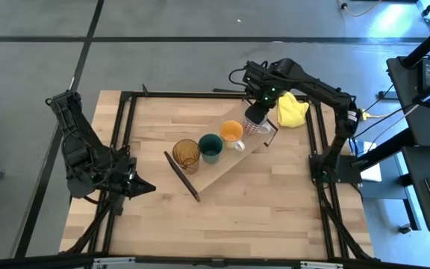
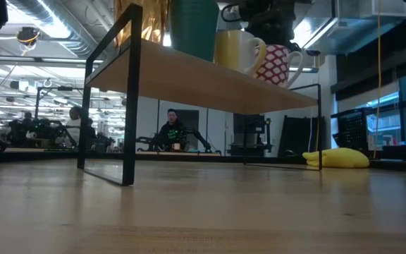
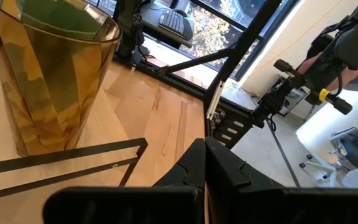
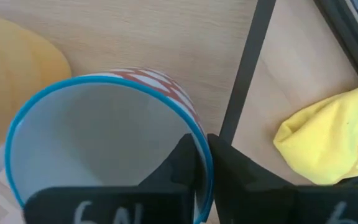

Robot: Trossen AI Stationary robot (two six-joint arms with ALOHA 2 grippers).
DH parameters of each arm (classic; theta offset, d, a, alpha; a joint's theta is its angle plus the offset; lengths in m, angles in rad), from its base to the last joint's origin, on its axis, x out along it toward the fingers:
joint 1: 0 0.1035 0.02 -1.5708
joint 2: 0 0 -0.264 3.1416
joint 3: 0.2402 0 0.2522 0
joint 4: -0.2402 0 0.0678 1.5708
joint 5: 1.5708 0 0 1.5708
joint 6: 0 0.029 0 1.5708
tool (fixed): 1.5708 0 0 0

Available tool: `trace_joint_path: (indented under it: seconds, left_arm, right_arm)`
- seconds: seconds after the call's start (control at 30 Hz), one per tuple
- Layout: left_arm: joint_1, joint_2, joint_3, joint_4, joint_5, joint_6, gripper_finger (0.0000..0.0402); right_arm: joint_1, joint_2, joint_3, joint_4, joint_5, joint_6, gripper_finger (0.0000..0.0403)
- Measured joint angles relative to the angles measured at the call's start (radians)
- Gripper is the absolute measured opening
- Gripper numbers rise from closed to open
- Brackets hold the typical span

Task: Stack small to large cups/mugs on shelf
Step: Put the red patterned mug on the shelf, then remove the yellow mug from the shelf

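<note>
I'm seeing the light-wood shelf (image 1: 222, 172) lying diagonally mid-frame, carrying four upright cups in a row: amber tumbler (image 1: 186, 154), teal cup (image 1: 210, 147), orange mug (image 1: 232, 133), white red-patterned mug (image 4: 114, 146) upper right, my pincer (image 4: 202, 163) straddling its rim.

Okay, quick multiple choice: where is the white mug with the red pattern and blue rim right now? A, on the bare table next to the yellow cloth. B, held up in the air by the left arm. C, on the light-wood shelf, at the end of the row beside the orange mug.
C: the white red-patterned mug with the blue rim stands on the light-wood shelf next to the orange mug, with the right hand pinching its rim.
</note>
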State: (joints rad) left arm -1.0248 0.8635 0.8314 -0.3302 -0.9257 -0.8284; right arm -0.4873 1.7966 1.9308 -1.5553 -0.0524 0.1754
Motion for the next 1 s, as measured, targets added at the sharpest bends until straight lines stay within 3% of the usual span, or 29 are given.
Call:
trace_joint_path:
  seconds: [0.37, 0.8, 1.0]
  left_arm:
    - [0.000, 0.000, 0.000, -0.006, 0.000, 0.000, 0.0000]
    - [0.000, 0.000, 0.000, -0.023, 0.000, -0.006, 0.0000]
    - [0.009, 0.000, 0.000, -0.022, 0.000, -0.007, 0.0000]
  right_arm:
    - [0.000, 0.003, 0.061, 0.011, -0.002, 0.002, 0.0077]
    - [0.012, -0.018, 0.241, -0.014, -0.019, -0.020, 0.0080]
    - [0.058, -0.067, 0.399, -0.015, 0.066, -0.107, 0.0080]
